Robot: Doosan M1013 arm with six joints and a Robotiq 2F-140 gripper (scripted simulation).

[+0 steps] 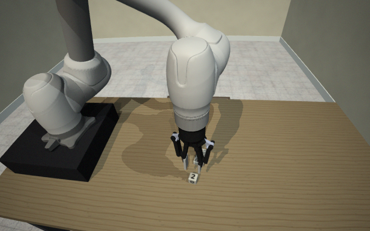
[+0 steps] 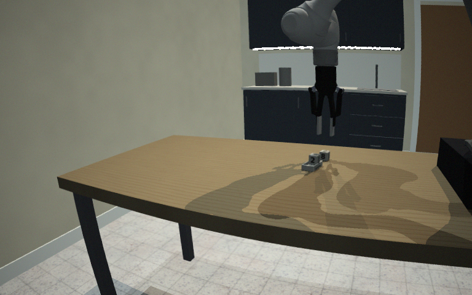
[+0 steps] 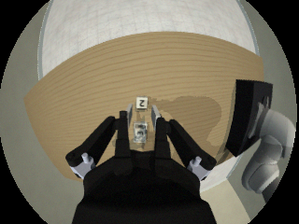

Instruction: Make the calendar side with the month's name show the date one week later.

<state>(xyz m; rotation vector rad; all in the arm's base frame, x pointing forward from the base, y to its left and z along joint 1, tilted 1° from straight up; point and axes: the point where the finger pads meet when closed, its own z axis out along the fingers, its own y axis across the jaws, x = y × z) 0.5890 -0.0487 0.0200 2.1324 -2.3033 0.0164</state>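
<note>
A small grey tray [image 2: 306,168] lies on the wooden table [image 1: 296,171] [image 2: 195,171]. One white cube [image 2: 314,158] [image 3: 141,130] sits in the tray and shows a 2 on its side in the exterior view. A second white cube [image 1: 192,177] [image 2: 324,155] [image 3: 142,104] stands on the table just outside the tray, with a 2 on top and an 8 on one side. My gripper [image 1: 192,168] [image 2: 325,132] [image 3: 141,109] hangs well above the tray. Its fingers are drawn close together with a narrow gap and nothing between them. In the top view the fingers hide most of the tray.
The arm's black base block [image 1: 55,154] [image 2: 465,171] stands on one end of the table. Dark kitchen cabinets [image 2: 278,113] are behind the table. The arm's shadow falls across the wood around the tray.
</note>
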